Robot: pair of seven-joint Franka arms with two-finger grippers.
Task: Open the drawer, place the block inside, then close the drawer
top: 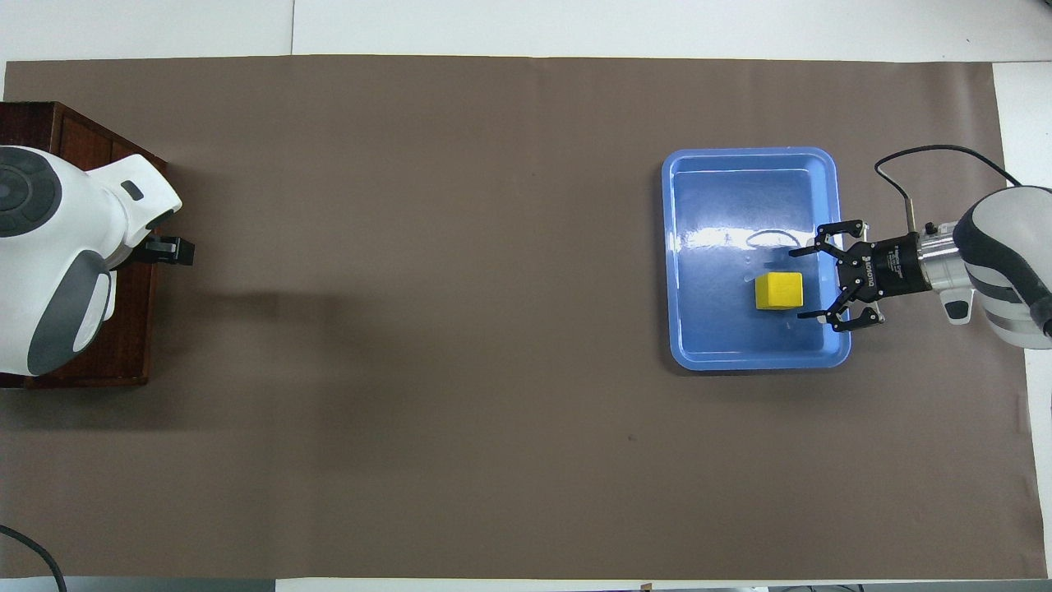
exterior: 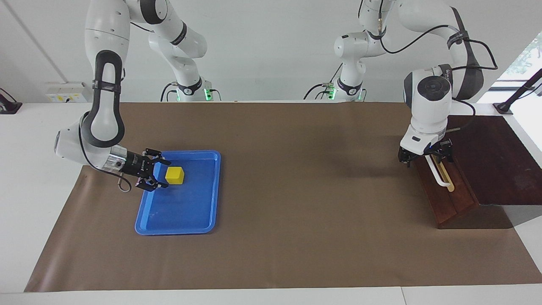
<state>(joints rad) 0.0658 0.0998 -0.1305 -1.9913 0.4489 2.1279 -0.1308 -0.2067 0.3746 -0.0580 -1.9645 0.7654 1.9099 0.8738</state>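
I see white lettering on my right pincer (top: 809,281), prob. a brand, but I cannot read it. Also some print on my left arm's dark band (exterior: 456,39), not readable too. No other text or numbers.

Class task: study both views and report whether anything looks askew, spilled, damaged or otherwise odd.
Nothing stands out. The small yellow cube sits upright in the blue plastic tray; the dark reddish-brown wooden drawer is shut and looks intact.

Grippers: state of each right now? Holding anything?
Left gripper: open, at the drawer handle, not clamped on it.
Right gripper: open, low over the blue tray beside the block, holding nothing.
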